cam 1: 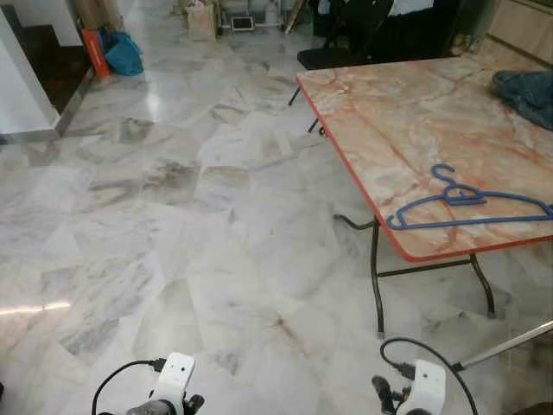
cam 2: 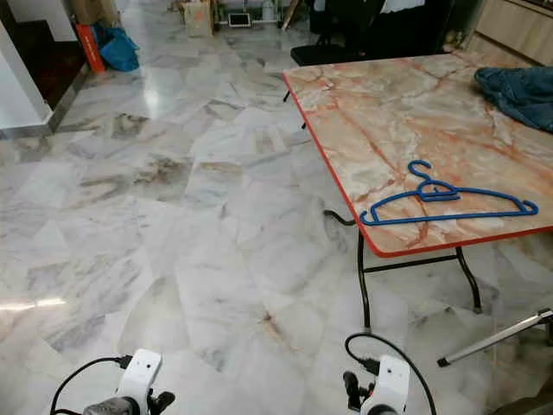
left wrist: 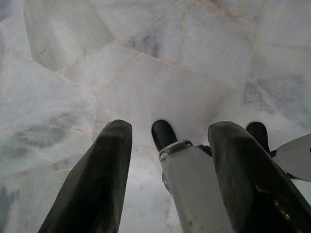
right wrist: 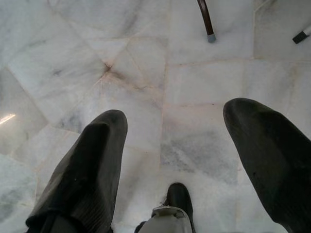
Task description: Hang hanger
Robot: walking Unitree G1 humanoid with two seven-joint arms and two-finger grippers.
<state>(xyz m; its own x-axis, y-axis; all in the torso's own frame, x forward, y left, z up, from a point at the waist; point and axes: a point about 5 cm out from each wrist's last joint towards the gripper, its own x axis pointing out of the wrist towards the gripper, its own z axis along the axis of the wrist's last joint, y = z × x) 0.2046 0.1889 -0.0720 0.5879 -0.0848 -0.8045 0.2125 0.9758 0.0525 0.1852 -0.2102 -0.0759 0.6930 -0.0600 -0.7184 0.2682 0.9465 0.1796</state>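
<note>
A blue plastic hanger [cam 1: 467, 207] lies flat near the front edge of a marble-patterned folding table [cam 1: 389, 112] with a red rim, ahead on my right. Both arms hang low at the bottom of the head views, well short of the table. My left gripper [left wrist: 167, 133] is open, pointing down at the marble floor with nothing between its fingers [left wrist: 97, 179]. Over the floor, my right gripper [right wrist: 175, 121] is also open and empty, with a table leg's foot [right wrist: 210, 36] beyond it.
A blue cloth [cam 1: 527, 91] lies on the table's far right. A black chair [cam 1: 341, 52] stands behind the table. Bags and boxes [cam 1: 121, 52] sit at the far wall, a white wall corner [cam 1: 22, 95] at left. A metal pole [cam 1: 505, 346] lies by the table legs.
</note>
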